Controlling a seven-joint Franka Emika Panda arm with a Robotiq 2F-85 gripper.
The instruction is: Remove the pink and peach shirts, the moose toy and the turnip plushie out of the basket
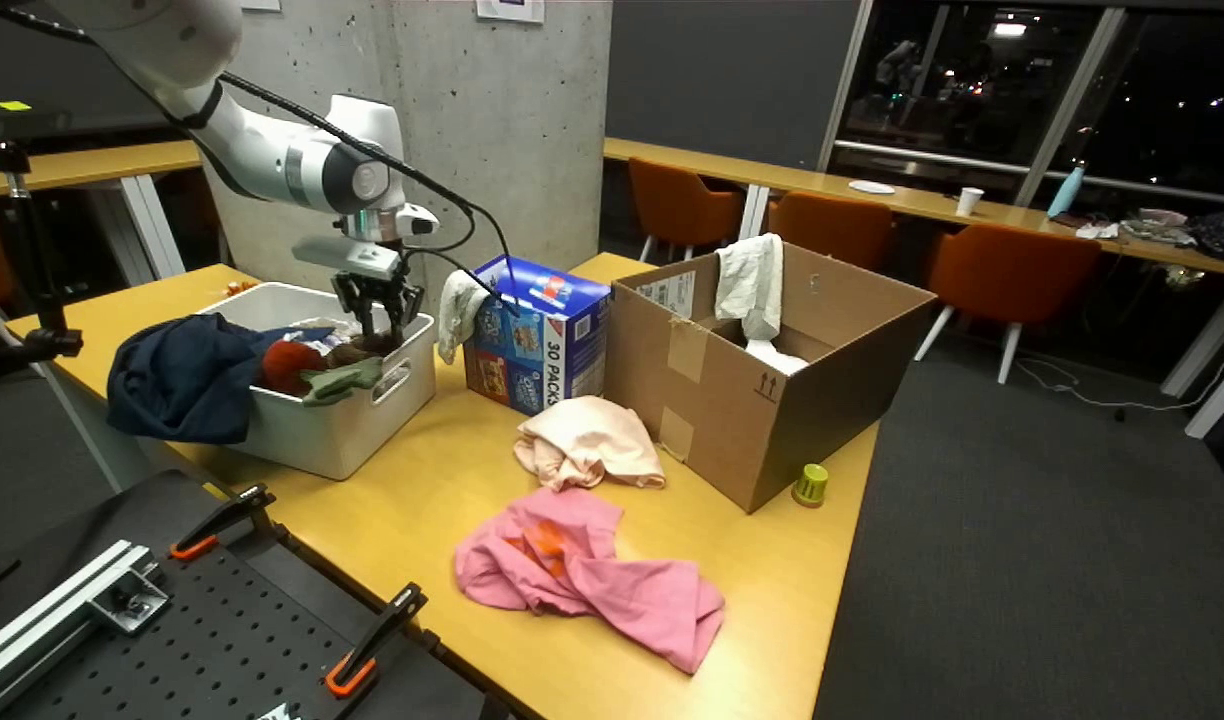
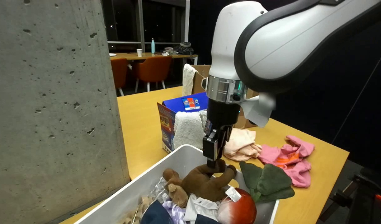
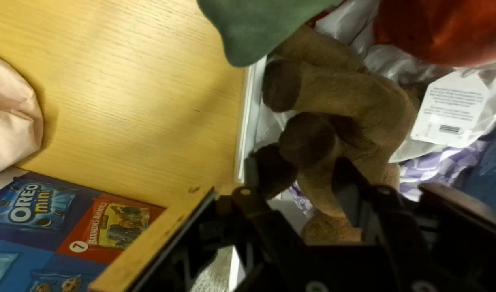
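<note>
Moose toy in the basket, below your fingers
They straddle a leg; I can't tell if you hold it. Expect light, squashy plush; pinch the leg's thick part. Turnip plushie near them; peach shirt and pink shirt close together.

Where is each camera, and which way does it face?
An exterior view: apparently high by the perforated board, looking down at the basket and cardboard box; the arm shows at upper left.
An exterior view: close above the basket beside the pillar, facing the windows; the arm shows at upper right.
Wrist view: on the arm above the gripper, looking down at the moose toy; only the gripper shows.
Both exterior views share the arm, basket and pink shirt.
</note>
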